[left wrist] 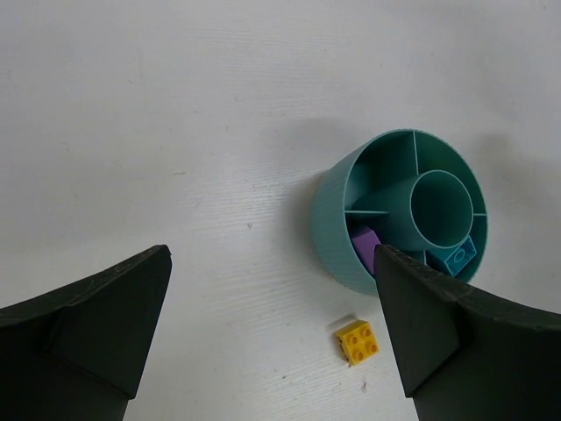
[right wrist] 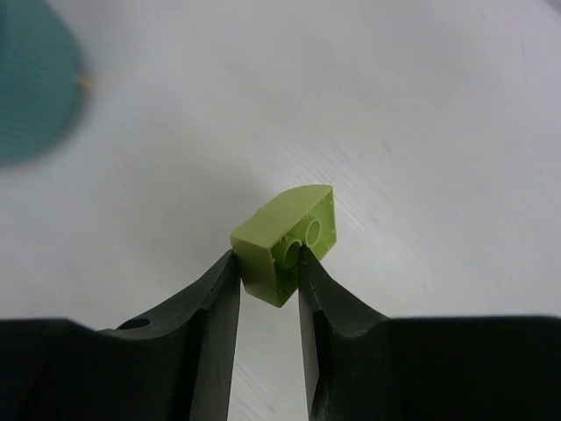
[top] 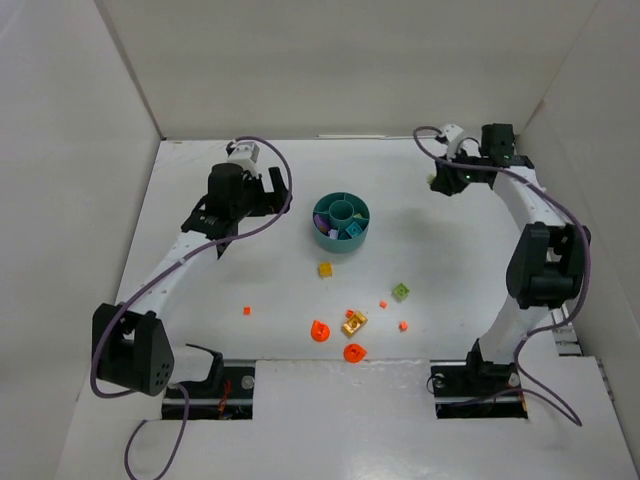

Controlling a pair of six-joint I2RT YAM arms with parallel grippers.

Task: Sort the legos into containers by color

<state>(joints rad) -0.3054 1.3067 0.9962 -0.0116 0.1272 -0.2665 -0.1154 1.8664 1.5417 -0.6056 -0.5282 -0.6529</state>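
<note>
At far right, right claw (right wrist: 267,260) nips lime green lego (right wrist: 289,230).

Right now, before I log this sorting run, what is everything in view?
dish: one, teal, mid-table, with compartments
purple lego: at least one, in a dish compartment
turquoise lego: one visible, in another compartment
yellow lego: one, on the table beside the dish
loose lime lego: one, on the table
held lime lego: one, in the right hand
gold lego: one, on the table
orange round legos: two, near edge
orange dots: at least three, scattered
table: white
left hand: open, empty
right hand: shut on the held lime lego
</note>
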